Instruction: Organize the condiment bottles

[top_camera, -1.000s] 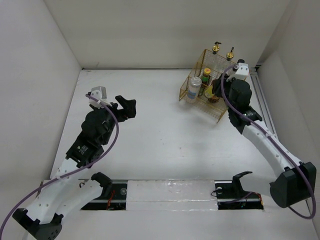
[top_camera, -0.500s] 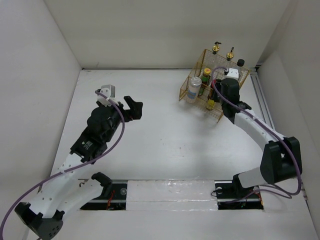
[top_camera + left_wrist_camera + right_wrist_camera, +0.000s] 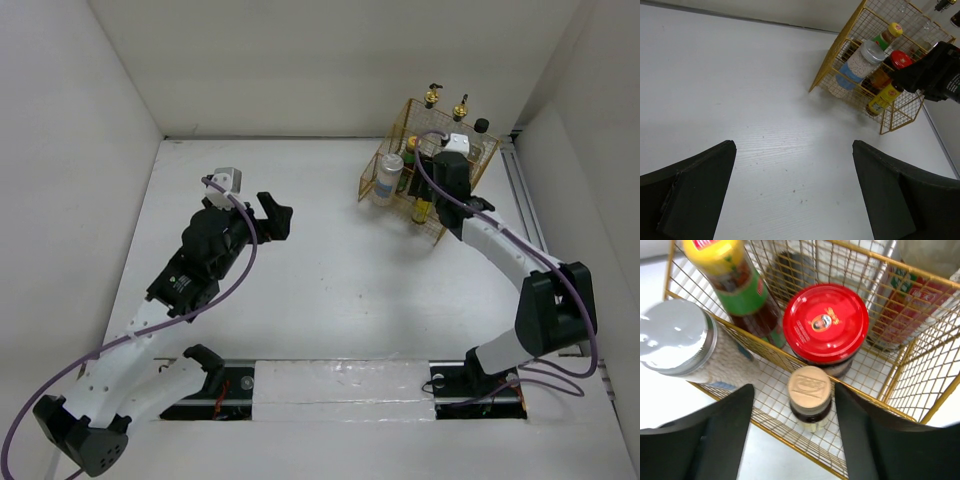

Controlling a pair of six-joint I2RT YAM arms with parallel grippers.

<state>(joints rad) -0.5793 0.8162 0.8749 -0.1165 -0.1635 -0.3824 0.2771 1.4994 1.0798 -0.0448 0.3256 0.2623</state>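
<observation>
The condiment bottles stand in a yellow wire basket (image 3: 371,170) at the back right. In the right wrist view my right gripper (image 3: 794,386) is open, its fingers either side of the tiny gold-capped bottle (image 3: 809,390), just above it. Behind that are the red-lidded jar (image 3: 825,322), the grey-lidded shaker (image 3: 677,337) and the yellow-capped sauce bottle (image 3: 725,265). Two gold-spouted cruets (image 3: 432,97) and a black-capped bottle (image 3: 481,126) stand at the basket's back. My left gripper (image 3: 275,215) is open and empty over bare table, also in its wrist view (image 3: 794,145).
White walls close in the table on the left, back and right. A metal rail (image 3: 522,190) runs along the right wall beside the basket. Two black brackets (image 3: 203,358) sit on the strip at the near edge.
My right arm has come down, and its gripper now hangs over the basket's front compartment. My left arm has reached a little further forward and right.
</observation>
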